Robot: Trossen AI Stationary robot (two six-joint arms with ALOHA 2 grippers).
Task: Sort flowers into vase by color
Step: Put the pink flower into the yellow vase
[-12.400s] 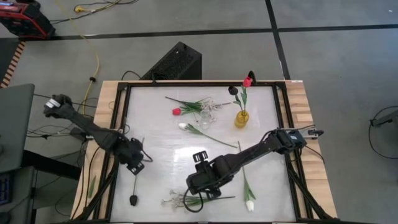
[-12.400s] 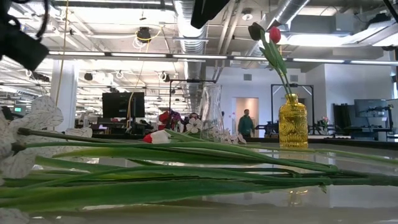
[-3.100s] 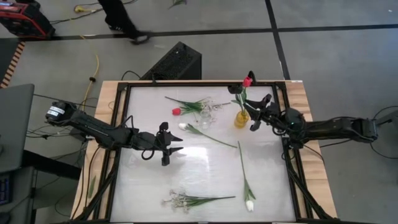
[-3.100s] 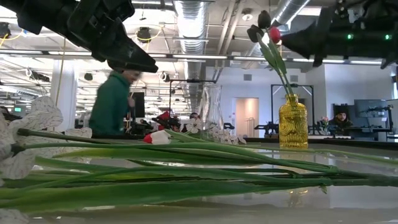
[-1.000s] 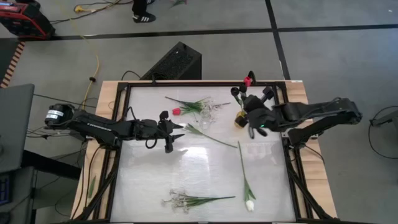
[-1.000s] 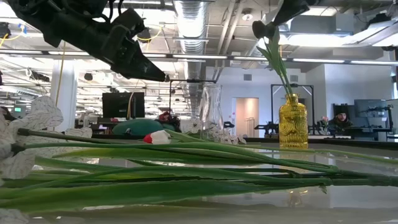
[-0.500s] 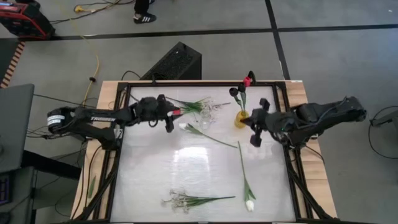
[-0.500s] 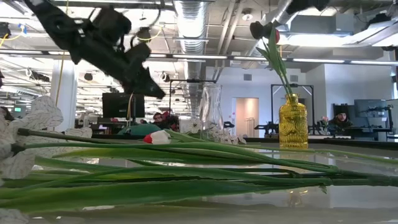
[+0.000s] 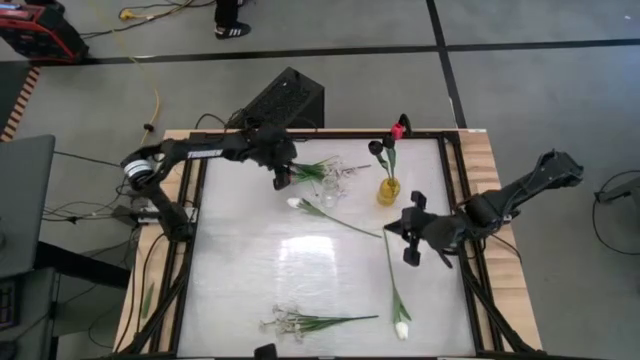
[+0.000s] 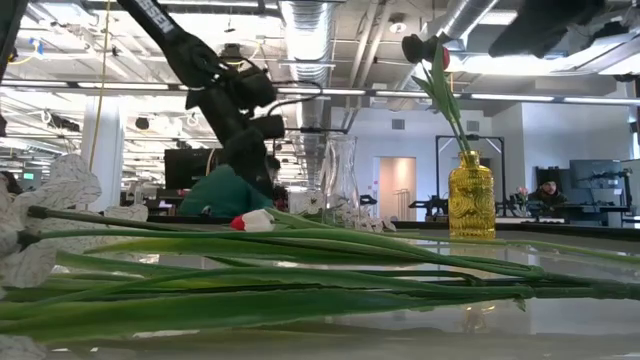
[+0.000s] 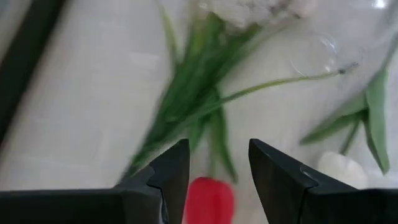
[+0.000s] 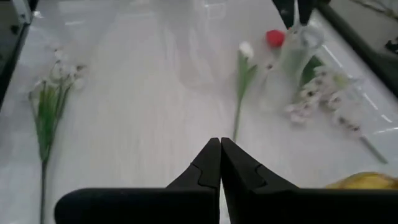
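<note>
Three flowers already stand in the yellow vase [image 9: 387, 190], upper right of centre in the high view: a red tulip and two dark blooms. My left fingers [image 11: 214, 168] are apart, poised just above the red tulip [image 11: 210, 200] lying at upper centre of the worktop [image 9: 250, 270] beside the clear vase [image 10: 340, 180]. My right fingers [image 12: 220, 163] are pressed together on nothing, hanging right of centre over the bare surface.

I judge these stems light and springy, thin plastic over wire perhaps, so they will flop at the ends when lifted. The bloom looks soft and would crush or slip; I would close on the green stem just behind the head, where it is firm and narrow.

Other flowers lie flat: a white tulip [image 9: 296, 203] near the middle, another [image 9: 401, 328] at lower right, a blossom sprig [image 9: 283, 323] at the bottom. The worktop is glossy white and throws reflections; the yellow vase is ribbed glass.
</note>
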